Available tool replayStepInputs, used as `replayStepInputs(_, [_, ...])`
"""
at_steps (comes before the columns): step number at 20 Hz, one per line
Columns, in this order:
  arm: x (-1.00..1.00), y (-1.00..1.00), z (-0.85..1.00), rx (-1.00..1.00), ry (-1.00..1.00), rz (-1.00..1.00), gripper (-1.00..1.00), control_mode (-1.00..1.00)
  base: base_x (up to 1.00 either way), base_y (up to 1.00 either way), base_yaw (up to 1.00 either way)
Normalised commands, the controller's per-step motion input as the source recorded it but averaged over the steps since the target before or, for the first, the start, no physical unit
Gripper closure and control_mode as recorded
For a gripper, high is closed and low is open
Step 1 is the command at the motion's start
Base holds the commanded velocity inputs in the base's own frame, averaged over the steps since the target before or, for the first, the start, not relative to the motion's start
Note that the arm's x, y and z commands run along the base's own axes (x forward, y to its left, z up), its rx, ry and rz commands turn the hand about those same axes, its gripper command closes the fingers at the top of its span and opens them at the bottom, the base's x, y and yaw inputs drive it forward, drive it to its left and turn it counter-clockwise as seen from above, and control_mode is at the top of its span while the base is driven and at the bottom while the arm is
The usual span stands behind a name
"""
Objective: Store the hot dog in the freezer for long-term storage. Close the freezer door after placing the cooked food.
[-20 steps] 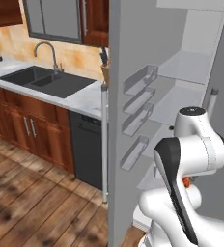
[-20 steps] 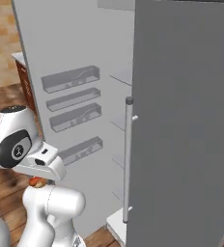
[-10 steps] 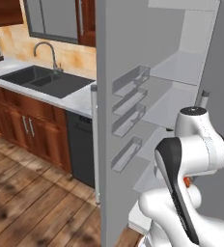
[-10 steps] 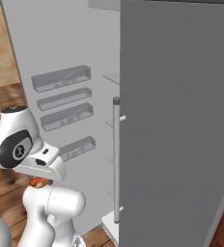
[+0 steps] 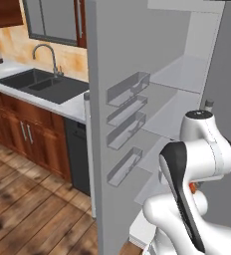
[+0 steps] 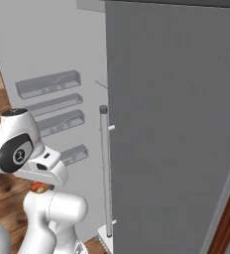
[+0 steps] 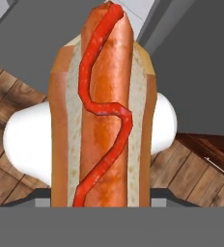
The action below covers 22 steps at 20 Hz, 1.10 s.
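Hot dog [image 7: 103,111] sits clamped lengthwise in the end effector [image 7: 102,205].

The freezer door [image 5: 100,99] is standing open at the left, its four clear bins [image 5: 128,88] projecting toward the opening. Between it and the closed plain door [image 6: 176,129], the freezer [image 5: 182,74] shelves are lying bare. The plain door's bar handle [image 6: 105,168] is narrowing the right side.

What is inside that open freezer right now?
The freezer shows pale shelves with nothing visibly on them; the arm hides its lower part. The hot dog sits in the fingers, outside. The freezer door has clear bins, apparently empty.
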Motion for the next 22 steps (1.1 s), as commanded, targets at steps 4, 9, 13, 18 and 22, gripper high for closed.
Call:
replayStepInputs(4, [0.00, 0.00, 0.00, 0.00, 0.00, 0.00, 1.00, 1.00, 0.36, -0.14, 0.07])
replayStepInputs(9, [0.00, 0.00, 0.00, 0.00, 0.00, 0.00, 1.00, 1.00, 0.35, -0.04, 0.06])
replayStepInputs(13, [0.00, 0.00, 0.00, 0.00, 0.00, 0.00, 1.00, 1.00, 0.46, 0.00, 0.07])
replayStepInputs(18, [0.00, 0.00, 0.00, 0.00, 0.00, 0.00, 1.00, 1.00, 0.38, 0.00, 0.07])
replayStepInputs(22, [0.11, 0.00, 0.00, 0.00, 0.00, 0.02, 1.00, -1.00, 0.31, 0.00, 0.06])
